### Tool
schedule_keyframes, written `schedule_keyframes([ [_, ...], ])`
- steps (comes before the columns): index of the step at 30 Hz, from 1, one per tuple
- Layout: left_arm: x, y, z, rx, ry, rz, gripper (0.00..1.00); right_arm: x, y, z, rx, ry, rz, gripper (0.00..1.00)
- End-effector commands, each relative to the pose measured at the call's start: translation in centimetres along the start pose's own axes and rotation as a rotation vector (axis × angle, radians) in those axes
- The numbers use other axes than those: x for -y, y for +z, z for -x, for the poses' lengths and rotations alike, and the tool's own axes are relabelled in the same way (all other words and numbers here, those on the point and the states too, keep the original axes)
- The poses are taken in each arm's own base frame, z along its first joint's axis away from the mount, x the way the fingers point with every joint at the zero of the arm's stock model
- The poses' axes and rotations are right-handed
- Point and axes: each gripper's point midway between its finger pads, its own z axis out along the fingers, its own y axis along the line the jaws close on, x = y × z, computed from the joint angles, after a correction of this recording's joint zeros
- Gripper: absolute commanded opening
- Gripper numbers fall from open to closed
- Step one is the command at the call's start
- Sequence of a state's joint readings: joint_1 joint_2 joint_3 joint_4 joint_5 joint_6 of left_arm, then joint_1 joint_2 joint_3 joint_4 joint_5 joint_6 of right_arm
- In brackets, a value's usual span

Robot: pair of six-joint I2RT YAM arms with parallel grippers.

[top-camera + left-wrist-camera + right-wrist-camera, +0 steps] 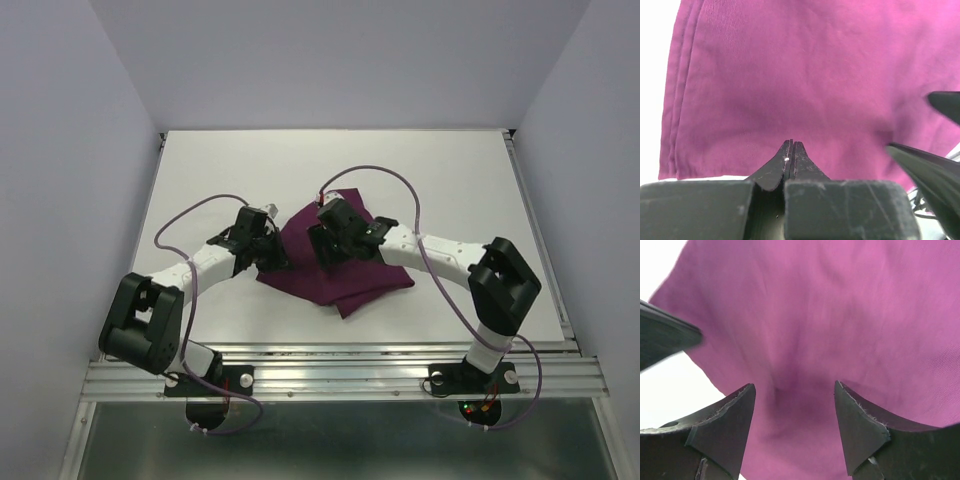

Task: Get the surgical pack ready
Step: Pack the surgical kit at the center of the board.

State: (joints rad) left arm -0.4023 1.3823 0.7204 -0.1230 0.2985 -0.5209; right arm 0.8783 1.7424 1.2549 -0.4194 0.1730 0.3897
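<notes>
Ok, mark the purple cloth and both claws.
purple cloth point(350, 280): top view, on its near folded part.
left claw point(791, 150): left wrist view, at the shut fingertips.
right claw point(795, 385): right wrist view, midway between open tips.

From overhead, the left hand point(264, 254) covers the left edge of the purple cloth point(350, 285) and the right hand point(326, 250) covers its far middle; both hands' fingertips are hidden there. Each wrist view cuts the cloth off at the picture's edges, and the right one is blurred.

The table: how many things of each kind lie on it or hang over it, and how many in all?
purple cloth: 1
End effector: 2, the left end effector shut, the right end effector open
Total: 3
</notes>
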Motion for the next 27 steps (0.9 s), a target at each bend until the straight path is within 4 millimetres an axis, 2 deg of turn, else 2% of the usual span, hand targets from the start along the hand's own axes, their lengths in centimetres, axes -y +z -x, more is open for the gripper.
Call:
schedule_keyframes([
  [1, -0.5, 2.0, -0.8, -0.025, -0.01, -0.02, 0.0, -0.4, 0.7, 2.7, 0.054, -0.018, -0.033, 0.69],
  [5, -2.7, 3.5, -3.3, -0.105, -0.034, 0.041, 0.0, -0.8, 2.4, 2.1, 0.012, -0.034, -0.03, 0.7],
  [7, -3.6, 3.6, -4.0, -0.117, -0.048, 0.069, 0.0, -0.9, 3.4, 1.3, -0.023, -0.043, -0.028, 0.71],
  [13, -4.8, 3.0, -3.9, -0.091, -0.059, 0.14, 0.0, -0.1, 5.7, -1.9, -0.112, -0.055, -0.061, 0.7],
  [16, -4.9, 2.6, -3.6, -0.076, -0.057, 0.149, 0.0, 0.6, 6.9, -4.0, -0.169, -0.06, -0.107, 0.6],
  [17, -4.8, 2.6, -3.5, -0.075, -0.057, 0.148, 0.0, 0.7, 6.9, -4.0, -0.168, -0.058, -0.112, 0.6],
  [20, -4.7, 2.5, -3.3, -0.068, -0.058, 0.142, 0.0, 1.0, 7.5, -4.9, -0.192, -0.051, -0.131, 0.45],
  [25, -3.8, 2.5, -3.1, -0.069, -0.056, 0.101, 0.0, 0.6, 7.1, -4.5, -0.178, -0.031, -0.111, 0.05],
  [26, -3.5, 2.4, -2.9, -0.064, -0.054, 0.09, 0.0, 0.5, 6.8, -4.2, -0.167, -0.015, -0.107, 0.01],
  [27, -3.1, 2.3, -2.8, -0.067, -0.05, 0.07, 0.0, 0.2, 6.4, -3.5, -0.141, -0.005, -0.096, 0.01],
])
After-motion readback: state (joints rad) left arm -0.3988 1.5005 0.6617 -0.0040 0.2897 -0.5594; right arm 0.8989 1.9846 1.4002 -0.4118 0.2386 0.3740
